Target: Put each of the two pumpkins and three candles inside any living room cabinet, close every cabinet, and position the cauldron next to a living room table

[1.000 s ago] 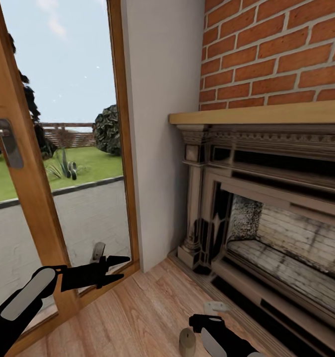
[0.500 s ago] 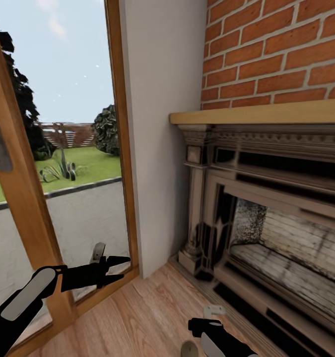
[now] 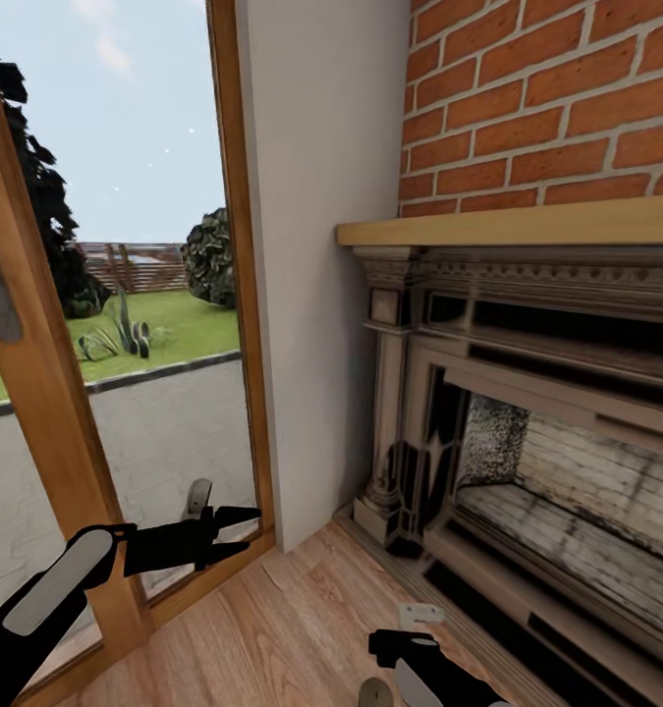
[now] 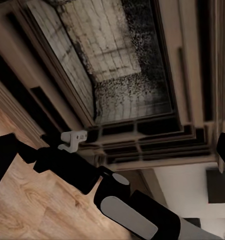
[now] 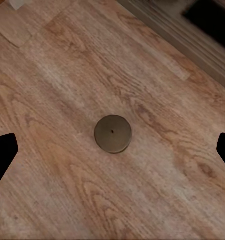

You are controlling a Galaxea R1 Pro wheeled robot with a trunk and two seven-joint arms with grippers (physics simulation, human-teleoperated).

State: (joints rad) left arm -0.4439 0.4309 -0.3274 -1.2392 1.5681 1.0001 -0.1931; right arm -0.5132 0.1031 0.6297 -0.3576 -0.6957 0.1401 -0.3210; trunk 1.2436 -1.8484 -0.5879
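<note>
One candle [image 5: 113, 133], a stubby grey-beige cylinder seen from straight above, stands on the wooden floor. Its top edge peeks in at the bottom of the head view [image 3: 373, 693]. My right gripper [image 5: 112, 150] hangs over it, open, with a black fingertip at each side and clear of the candle. My left gripper [image 3: 241, 530] is held out in front of the glass door, open and empty. The pumpkins, the other candles, the cabinet, the cauldron and the glass table are out of view.
A stone fireplace [image 3: 527, 442] with a wooden mantel [image 3: 508, 228] stands on the right under a brick wall. A wood-framed glass door [image 3: 125, 295] to a garden is on the left, with a white wall [image 3: 316, 245] between. Plank floor [image 3: 272, 628] lies ahead.
The whole head view has shifted slightly, so the camera moved. The candle and my right arm sit a little lower in the picture. The left arm holds its pose.
</note>
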